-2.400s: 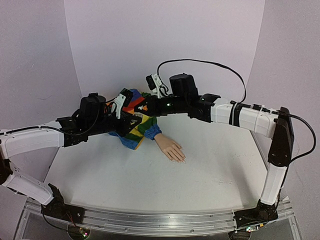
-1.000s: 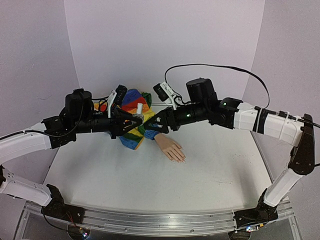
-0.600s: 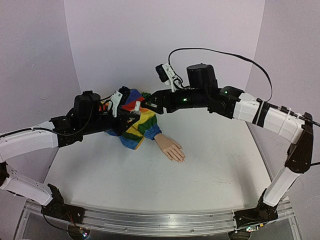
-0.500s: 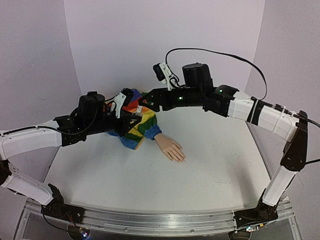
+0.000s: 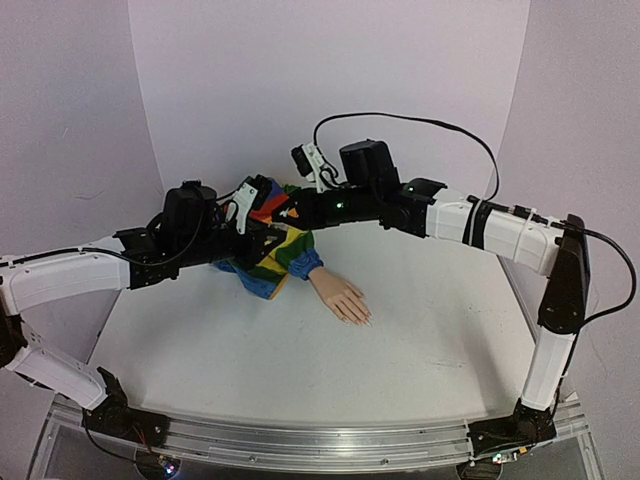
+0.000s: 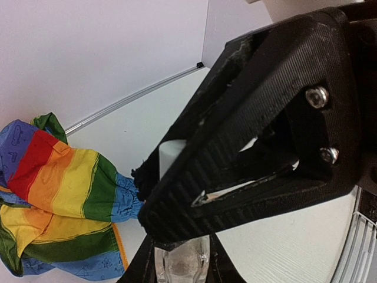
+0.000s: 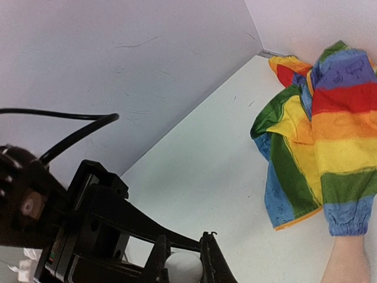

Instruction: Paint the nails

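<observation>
The peach mannequin hand (image 5: pixel 338 296) lies palm down on the white table (image 5: pixel 420 340), its nails (image 5: pixel 362 319) tiny and pale at the fingertips. Its rainbow-striped sleeve (image 5: pixel 276 256) bunches behind it. My left gripper (image 5: pixel 266 234) is shut on a small clear bottle (image 6: pixel 179 264), held above the sleeve. My right gripper (image 5: pixel 292 212) meets it from the right and is shut on the bottle's white cap (image 7: pixel 184 266). In the left wrist view the right gripper's black fingers (image 6: pixel 265 130) cover most of the cap (image 6: pixel 172 158).
The sleeve (image 7: pixel 321 147) spreads toward the back wall (image 5: pixel 330 90). A black cable (image 5: pixel 410 122) arcs over the right arm. The two arms cross the back half of the table, close together over the sleeve.
My right gripper, open a moment ago, has swung back left and down to the bottle and shut on its cap. The left gripper kept hold of the bottle and shifted slightly.
</observation>
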